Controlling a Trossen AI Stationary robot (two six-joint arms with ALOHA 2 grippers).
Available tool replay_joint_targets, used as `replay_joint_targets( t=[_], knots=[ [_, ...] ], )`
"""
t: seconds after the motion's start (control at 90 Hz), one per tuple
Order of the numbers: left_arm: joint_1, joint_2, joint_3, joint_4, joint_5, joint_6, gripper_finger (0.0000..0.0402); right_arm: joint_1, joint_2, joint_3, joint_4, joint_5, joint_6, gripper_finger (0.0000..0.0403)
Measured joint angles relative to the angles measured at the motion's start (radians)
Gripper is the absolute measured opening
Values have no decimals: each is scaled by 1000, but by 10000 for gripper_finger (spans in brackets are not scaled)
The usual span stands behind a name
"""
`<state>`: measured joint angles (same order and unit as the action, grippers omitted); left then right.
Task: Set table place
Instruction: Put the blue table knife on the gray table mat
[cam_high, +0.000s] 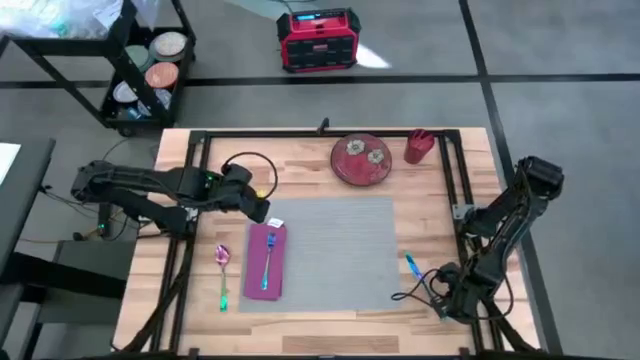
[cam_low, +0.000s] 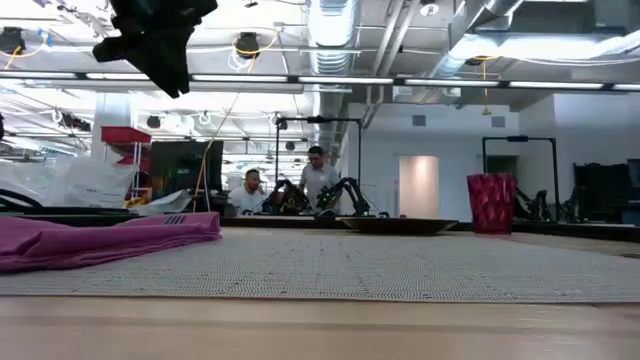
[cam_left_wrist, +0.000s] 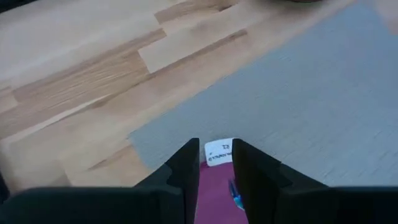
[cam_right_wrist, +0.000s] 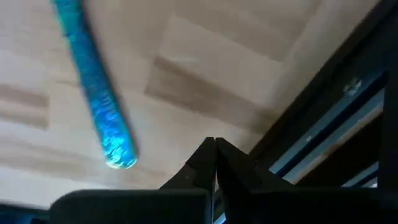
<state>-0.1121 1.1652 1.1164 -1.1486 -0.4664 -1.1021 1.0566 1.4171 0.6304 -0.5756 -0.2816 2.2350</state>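
Because the table (cam_high: 310, 160) is the biggest thing here, it holds everything else — a wide top of pale wood planks with black rails along its sides. In the middle of it lies the grey placemat (cam_high: 335, 250), flat and thin, and this is the place being set.

On the mat's left edge sits a magenta napkin (cam_high: 266, 262), long and narrow, with a blue fork (cam_high: 269, 255) resting on top, probably so the fork has a soft bed beside where the plate will go. Just left of the mat, on bare wood, lies a spoon (cam_high: 223, 272) with a pink bowl and a green handle.

The dark red plate (cam_high: 361, 159) is not on the mat yet. It waits at the far edge of the table, near a red cup (cam_high: 419, 146) — so I think these two are left to bring over.

The left gripper (cam_left_wrist: 214, 163) hangs above the far end of the napkin, near its little white tag (cam_left_wrist: 219, 152). Its fingers are parted with nothing between them, so it grips nothing.

The right gripper (cam_right_wrist: 214, 155) waits low at the table's right side, its fingers pressed together and empty, close to a blue knife (cam_high: 411, 264) lying on the wood just right of the mat.
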Motion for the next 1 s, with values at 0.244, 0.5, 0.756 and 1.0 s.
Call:
replay_joint_targets(
  t=[0.244,0.5,0.756,1.0],
  knots=[
    [-30,0,0,0,1,-21,79,-58,95,72,-70,-30,-158,0],
    [-39,0,1,9,-2,-20,79,-142,91,116,208,141,-428,0],
    [-45,0,0,28,-6,-20,79,-236,91,115,206,197,-526,0],
    [-45,0,-6,121,-7,-14,79,-277,89,115,250,116,-715,4]
  ],
)
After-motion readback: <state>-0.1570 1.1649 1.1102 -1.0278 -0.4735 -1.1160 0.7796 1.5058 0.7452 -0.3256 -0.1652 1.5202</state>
